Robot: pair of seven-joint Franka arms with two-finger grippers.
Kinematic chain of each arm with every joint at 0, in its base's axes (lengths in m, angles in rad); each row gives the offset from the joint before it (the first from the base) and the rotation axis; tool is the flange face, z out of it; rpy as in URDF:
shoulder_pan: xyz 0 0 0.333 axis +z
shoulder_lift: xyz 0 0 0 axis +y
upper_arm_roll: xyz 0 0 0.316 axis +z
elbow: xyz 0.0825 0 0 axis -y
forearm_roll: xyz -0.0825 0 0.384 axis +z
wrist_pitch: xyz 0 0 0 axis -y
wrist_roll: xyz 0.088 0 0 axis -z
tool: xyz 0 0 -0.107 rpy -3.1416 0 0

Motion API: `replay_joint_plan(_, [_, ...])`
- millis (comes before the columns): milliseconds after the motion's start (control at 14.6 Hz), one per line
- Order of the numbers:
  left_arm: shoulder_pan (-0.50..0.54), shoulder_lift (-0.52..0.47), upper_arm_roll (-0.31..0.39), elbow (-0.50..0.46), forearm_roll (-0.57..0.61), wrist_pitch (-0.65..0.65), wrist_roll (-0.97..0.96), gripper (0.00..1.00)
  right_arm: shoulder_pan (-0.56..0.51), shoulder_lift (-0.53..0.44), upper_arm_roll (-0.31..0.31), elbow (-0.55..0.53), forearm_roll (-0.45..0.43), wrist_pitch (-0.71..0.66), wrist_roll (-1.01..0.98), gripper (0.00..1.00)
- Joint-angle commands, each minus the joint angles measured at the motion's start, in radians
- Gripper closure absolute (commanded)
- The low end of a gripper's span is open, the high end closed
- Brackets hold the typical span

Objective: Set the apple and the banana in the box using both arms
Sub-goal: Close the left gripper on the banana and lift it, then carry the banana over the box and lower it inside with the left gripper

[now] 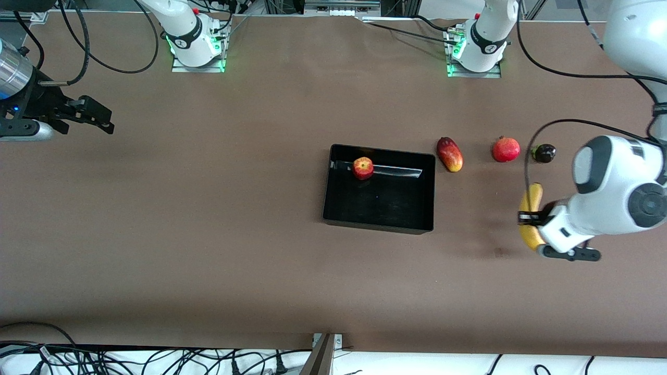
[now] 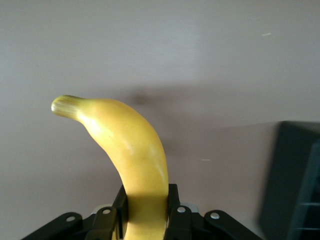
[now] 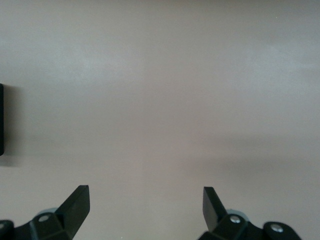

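The red, yellow-streaked apple [image 1: 362,168] lies in the black box [image 1: 379,221], close to the wall nearest the robots' bases. My left gripper [image 1: 530,218] is shut on the yellow banana [image 1: 532,199] and holds it over bare table toward the left arm's end. In the left wrist view the banana [image 2: 131,150] rises from between the fingers [image 2: 171,210], and a corner of the box [image 2: 292,185] shows. My right gripper [image 1: 101,119] is open and empty over bare table at the right arm's end; it shows in the right wrist view [image 3: 146,199] too.
A red-yellow mango [image 1: 449,154], a red pomegranate [image 1: 506,149] and a small dark fruit [image 1: 543,153] lie in a row beside the box toward the left arm's end. Cables run along the table's front edge.
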Motion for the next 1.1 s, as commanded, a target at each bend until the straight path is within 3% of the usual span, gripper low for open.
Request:
replay_joint_plan(0, [-0.115, -0.032, 0.011, -0.026, -0.049, -0.009, -0.295, 1.00, -0.015, 0.007, 0.009, 0.023, -0.006, -0.014, -0.016, 0.00])
replay_joint_plan(479, [-0.304, -0.028, 0.008, -0.072, -0.096, 0.079, -0.681, 1.00, -0.016, 0.007, 0.009, 0.023, -0.006, -0.014, -0.016, 0.00])
replay_joint_plan(890, [-0.370, 0.021, -0.038, -0.126, -0.074, 0.163, -0.673, 1.00, -0.016, 0.007, 0.009, 0.023, -0.006, -0.014, -0.016, 0.00])
replay_joint_plan(1027, [-0.372, 0.041, -0.060, -0.126, 0.000, 0.174, -0.668, 1.00, -0.016, 0.007, 0.009, 0.023, -0.006, -0.014, -0.016, 0.00])
